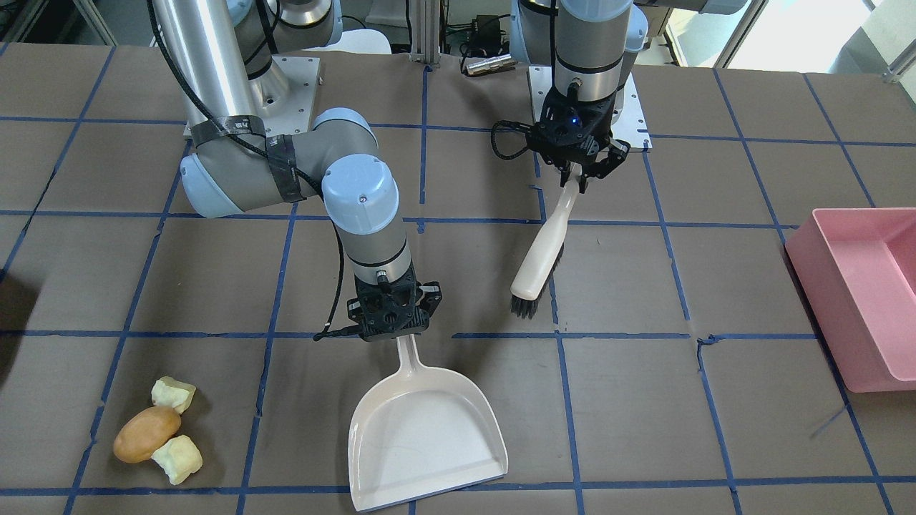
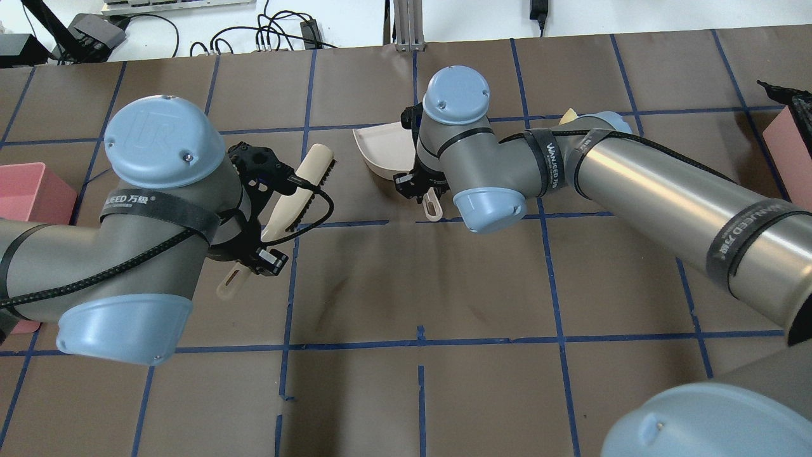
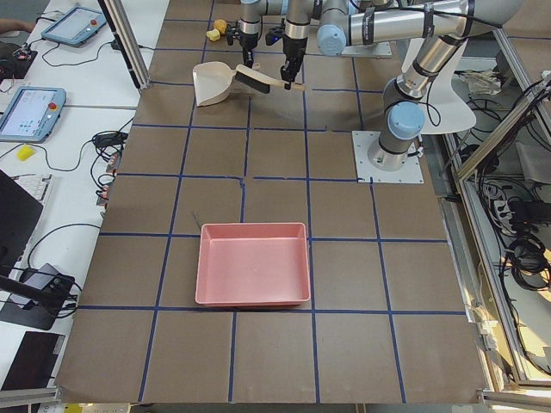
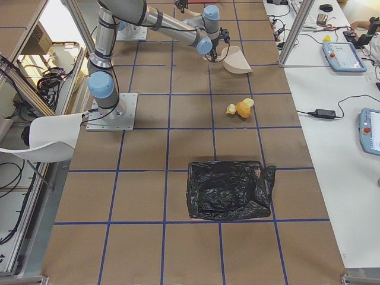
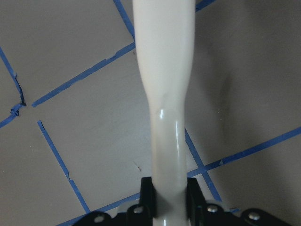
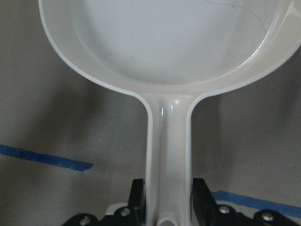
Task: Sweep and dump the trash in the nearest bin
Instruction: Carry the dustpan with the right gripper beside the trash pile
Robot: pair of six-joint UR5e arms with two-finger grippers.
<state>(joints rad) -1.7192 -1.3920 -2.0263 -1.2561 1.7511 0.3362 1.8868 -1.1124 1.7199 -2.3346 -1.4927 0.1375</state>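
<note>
The left end effector is closed on a tool, and the right one is still closing on another. The handle of a cream dustpan is between the jaws of the right end effector, and the handle of a brush, held at a slant, is gripped by the left end effector. The trash, a tan lump touched by two pale chunks, is seen on the table, well apart from the dustpan, toward the right arm's end. A pink bin is set at the opposite end.
</note>
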